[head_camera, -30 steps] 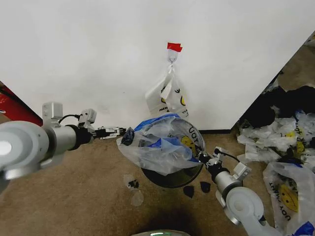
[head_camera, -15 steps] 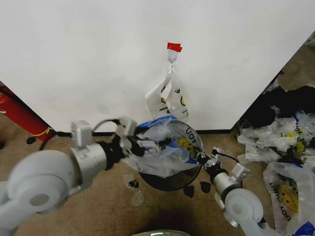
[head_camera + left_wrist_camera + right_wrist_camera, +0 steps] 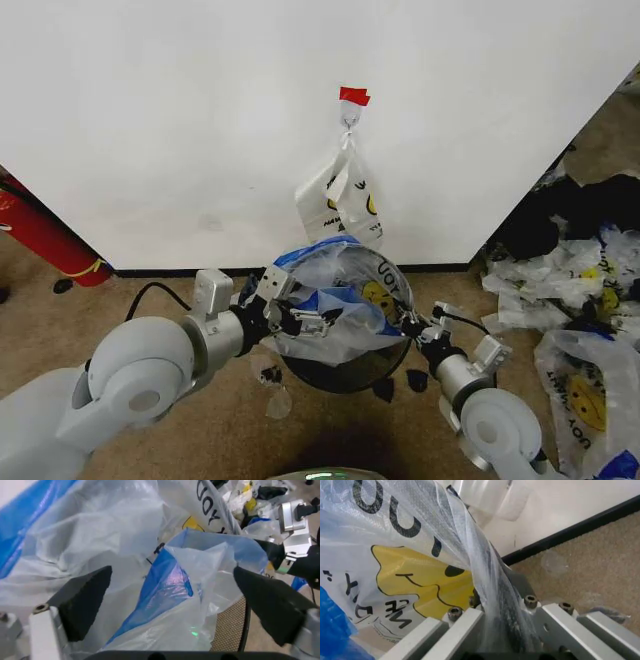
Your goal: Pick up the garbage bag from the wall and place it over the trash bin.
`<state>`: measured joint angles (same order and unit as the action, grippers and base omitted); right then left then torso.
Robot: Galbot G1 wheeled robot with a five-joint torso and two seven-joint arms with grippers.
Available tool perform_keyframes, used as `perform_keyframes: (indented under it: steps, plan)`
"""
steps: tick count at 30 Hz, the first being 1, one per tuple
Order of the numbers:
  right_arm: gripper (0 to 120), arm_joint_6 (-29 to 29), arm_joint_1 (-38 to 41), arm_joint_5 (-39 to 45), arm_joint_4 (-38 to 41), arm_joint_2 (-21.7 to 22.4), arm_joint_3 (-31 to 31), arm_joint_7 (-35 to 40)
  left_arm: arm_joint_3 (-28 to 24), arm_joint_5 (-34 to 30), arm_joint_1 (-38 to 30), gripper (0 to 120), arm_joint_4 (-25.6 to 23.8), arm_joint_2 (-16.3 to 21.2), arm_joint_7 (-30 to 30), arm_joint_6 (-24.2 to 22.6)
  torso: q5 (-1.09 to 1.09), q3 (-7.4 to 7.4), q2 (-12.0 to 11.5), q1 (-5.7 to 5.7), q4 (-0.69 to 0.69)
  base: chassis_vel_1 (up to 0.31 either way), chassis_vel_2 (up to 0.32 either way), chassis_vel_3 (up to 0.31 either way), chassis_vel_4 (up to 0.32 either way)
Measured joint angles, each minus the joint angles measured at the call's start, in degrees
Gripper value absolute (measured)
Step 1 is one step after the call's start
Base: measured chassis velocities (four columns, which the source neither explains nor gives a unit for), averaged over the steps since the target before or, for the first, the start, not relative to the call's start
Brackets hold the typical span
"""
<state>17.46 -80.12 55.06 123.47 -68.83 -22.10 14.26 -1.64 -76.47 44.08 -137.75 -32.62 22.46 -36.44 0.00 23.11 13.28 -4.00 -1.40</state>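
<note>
The garbage bag point(image 3: 335, 300), see-through with blue handles and a yellow smiley, lies crumpled over the mouth of the dark round trash bin point(image 3: 345, 368), just below the white wall point(image 3: 180, 120). My left gripper point(image 3: 305, 318) hovers over the bin's left side. Its black fingers point(image 3: 85, 600) stand wide open around a blue fold of the garbage bag point(image 3: 170, 588). At the bin's right rim my right gripper point(image 3: 410, 325) is shut on the garbage bag point(image 3: 410, 570). The plastic is pinched between its fingers point(image 3: 455, 630).
A whiter smiley bag point(image 3: 340, 200) hangs from a hook point(image 3: 350, 118) under red tape point(image 3: 354, 95). A red cylinder point(image 3: 50, 245) leans at the left. Loose bags pile up at the right point(image 3: 590, 270). Scraps point(image 3: 270, 375) lie on the carpet beside the bin.
My left arm has swung right, from beside the bag's left edge to over the bin's mouth, and the bag's left side has bunched inward. The right gripper has stayed put.
</note>
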Motion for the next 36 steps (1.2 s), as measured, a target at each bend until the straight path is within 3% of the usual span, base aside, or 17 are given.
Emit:
perform_keyframes:
  steps: [1,3,9,13,15,22,23,27,36]
  plan:
    - [0,0.00,0.00,0.00,0.00,0.00,0.00,0.00,0.00,0.00,0.00,95,0.00,0.00,0.00,0.00,0.00,0.00,0.00,0.00,0.00,0.000,0.000,0.000,0.000]
    - [0,0.08,0.27,-0.01,-0.22,-0.04,0.33,0.13,-0.01,-0.22,0.48,83,-0.06,-0.01,0.28,0.66,0.00,0.00,0.00,0.00,0.00,0.000,0.000,0.000,0.000]
    - [0,0.13,0.44,-0.08,-0.48,0.03,0.46,0.27,-0.01,-0.59,0.30,64,-0.02,-0.05,0.28,1.23,0.00,0.00,0.00,0.00,0.00,0.000,0.000,0.000,0.000]
    - [0,0.16,0.45,-0.15,-0.61,-0.08,0.54,0.31,-0.77,-0.37,0.64,46,0.50,-0.35,0.31,1.40,0.00,0.00,0.00,0.00,0.00,0.000,0.000,0.000,0.000]
    - [0,0.16,0.45,-0.15,-0.62,-0.08,0.55,0.31,-0.82,-0.34,0.66,45,0.51,-0.37,0.31,1.40,0.00,0.00,0.00,0.00,0.00,0.000,0.000,0.000,0.000]
    - [0,0.21,0.84,-0.19,-1.08,-0.27,0.74,0.75,-0.98,0.49,1.43,17,0.24,-0.37,0.28,3.16,0.00,0.00,0.00,0.00,-0.01,0.000,0.000,0.000,0.000]
    - [0,0.24,0.98,-0.18,-1.20,-0.43,0.77,1.08,-0.31,-0.01,1.93,8,-0.61,0.06,0.04,3.30,0.00,0.00,0.00,0.00,0.00,0.000,0.000,0.000,0.000]
    - [0,0.46,1.01,-0.04,-1.06,-1.01,0.66,1.89,0.28,-1.08,2.86,0,-2.09,0.30,-0.23,3.45,0.00,0.00,0.00,0.00,0.00,0.000,0.000,0.000,0.000]
    - [0,1.33,1.96,1.45,-0.44,-1.61,0.33,4.04,4.53,-1.37,9.01,0,-5.40,1.46,-1.20,4.89,0.00,0.00,0.00,0.00,0.00,0.000,0.000,0.000,0.000]
